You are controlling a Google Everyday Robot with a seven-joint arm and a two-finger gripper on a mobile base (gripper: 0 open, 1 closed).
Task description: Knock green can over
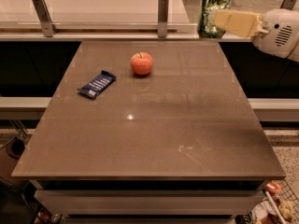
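The green can (215, 6), green with pale markings, is at the top right, at the table's far right corner; its top is cut off by the picture's edge. My gripper (222, 21), cream-coloured on a white wrist (279, 31), reaches in from the right and overlaps the can's lower right side. It is holding the can.
A red apple (141, 63) sits at the far middle of the brown table (154, 139). A blue snack bar (96, 85) lies to its left. A glass barrier with metal posts (162, 15) runs along the table's far edge. Clutter lies on the floor at the lower right (275, 204).
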